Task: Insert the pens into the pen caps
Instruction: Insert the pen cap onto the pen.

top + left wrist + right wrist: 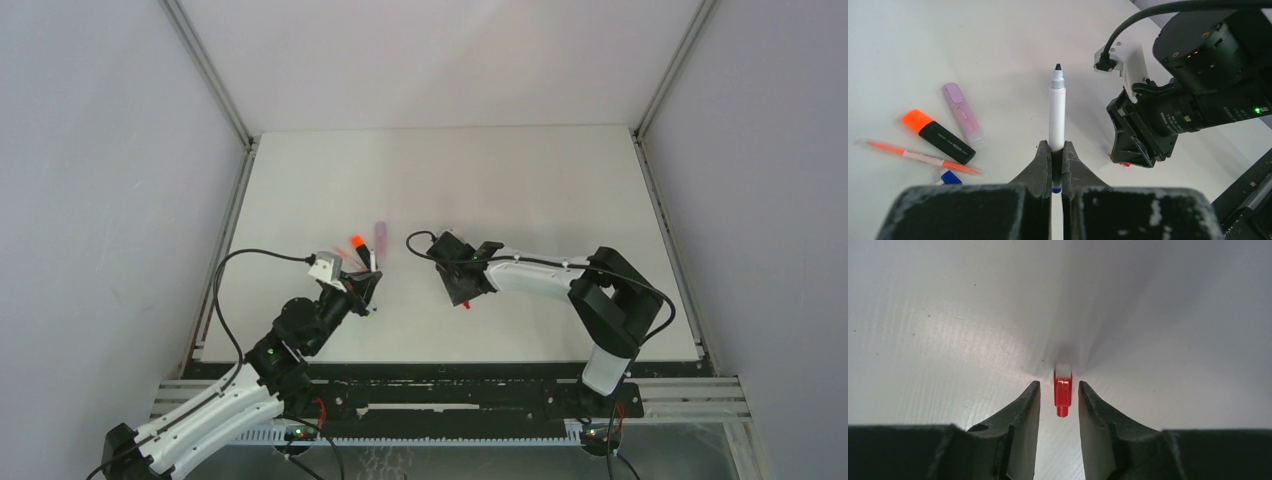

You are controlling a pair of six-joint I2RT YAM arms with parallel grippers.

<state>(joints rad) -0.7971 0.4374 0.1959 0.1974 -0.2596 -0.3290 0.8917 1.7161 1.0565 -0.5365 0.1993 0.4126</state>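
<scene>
My left gripper (1056, 146) is shut on a white pen (1057, 117) with a dark uncapped tip that points away from the wrist camera; a blue end shows between the jaws. In the top view the left gripper (365, 285) sits left of centre. My right gripper (1059, 385) is open and low over the table, its jaws on either side of a small red pen cap (1062, 391) with a gap on each side. That red cap (466, 305) peeks out under the right gripper (465, 295).
Left of the held pen lie a black highlighter with an orange cap (938, 136), a lilac highlighter (963, 113), a thin red pen (920, 157) and a blue cap (949, 177). The right arm's wrist (1198, 75) is close on the right.
</scene>
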